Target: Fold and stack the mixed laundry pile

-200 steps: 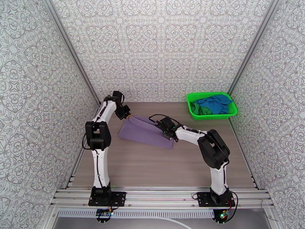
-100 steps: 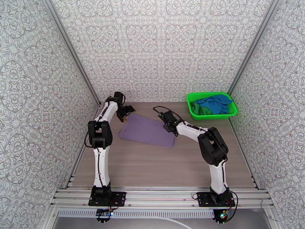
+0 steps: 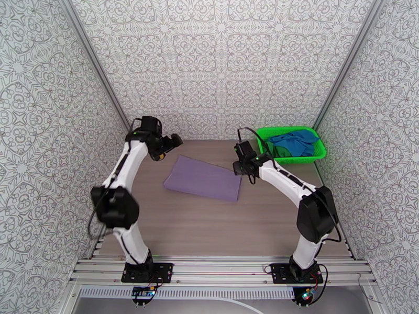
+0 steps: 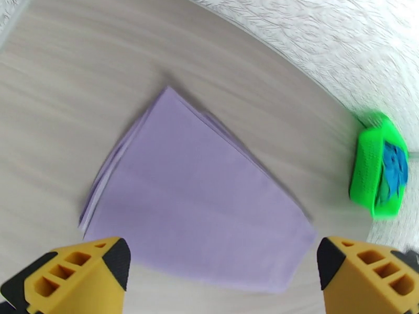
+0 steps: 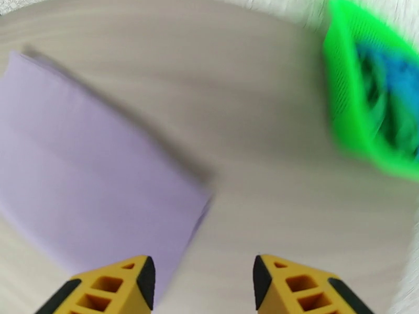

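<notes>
Holding blue garment (image 3: 296,141) and dark green garment (image 3: 272,149), basket (image 3: 319,153) upper right — lavender-grey garment (image 3: 203,178) flat on table (image 3: 220,226), patterned walls (image 3: 220,64); left gripper (image 4: 222,262), right gripper (image 5: 201,281) spread empty.

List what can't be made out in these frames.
- Dark green garment: top view, mostly covered by the blue garment and the basket wall; shape unreadable.
- Basket contents, right wrist view: motion blur smears them.
- Lavender garment: layer count at its edges too fine, left wrist view.
- Left gripper and right gripper: fingers cut off by the bottom edge, though both are open.
</notes>
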Robot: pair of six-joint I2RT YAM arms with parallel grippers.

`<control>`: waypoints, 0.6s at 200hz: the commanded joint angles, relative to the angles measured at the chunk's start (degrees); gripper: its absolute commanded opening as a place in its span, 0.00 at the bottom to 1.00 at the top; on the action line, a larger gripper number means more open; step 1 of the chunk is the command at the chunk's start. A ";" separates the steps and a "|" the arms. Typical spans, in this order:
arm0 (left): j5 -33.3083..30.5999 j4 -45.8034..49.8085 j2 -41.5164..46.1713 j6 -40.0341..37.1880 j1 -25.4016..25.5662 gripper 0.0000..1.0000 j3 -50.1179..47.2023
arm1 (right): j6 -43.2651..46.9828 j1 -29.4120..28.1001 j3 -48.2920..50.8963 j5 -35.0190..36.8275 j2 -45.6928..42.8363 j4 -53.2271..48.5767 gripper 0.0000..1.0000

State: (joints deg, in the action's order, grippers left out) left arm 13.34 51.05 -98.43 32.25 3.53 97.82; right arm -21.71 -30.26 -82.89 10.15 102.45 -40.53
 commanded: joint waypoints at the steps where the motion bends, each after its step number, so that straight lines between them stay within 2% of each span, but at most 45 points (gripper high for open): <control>1: -3.76 -3.09 4.61 -1.84 0.73 0.99 -8.81 | -13.21 0.01 3.76 -7.47 1.60 -3.29 0.57; 29: -5.09 -3.49 9.48 -2.41 1.90 1.00 -14.72 | -17.08 -0.82 2.30 -7.70 5.37 -3.10 0.61; 64: -5.11 -2.77 10.54 -3.24 3.22 0.99 -16.35 | -21.56 -1.60 2.71 -7.28 9.01 -1.86 0.62; 120: -8.35 -1.86 10.79 -4.78 4.94 0.99 -17.58 | -24.29 -2.41 -0.66 -7.71 16.91 -1.05 0.57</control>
State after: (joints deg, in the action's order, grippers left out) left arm 8.12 49.34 -89.45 29.41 7.64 80.97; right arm -43.38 -31.94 -80.38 3.14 115.48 -41.85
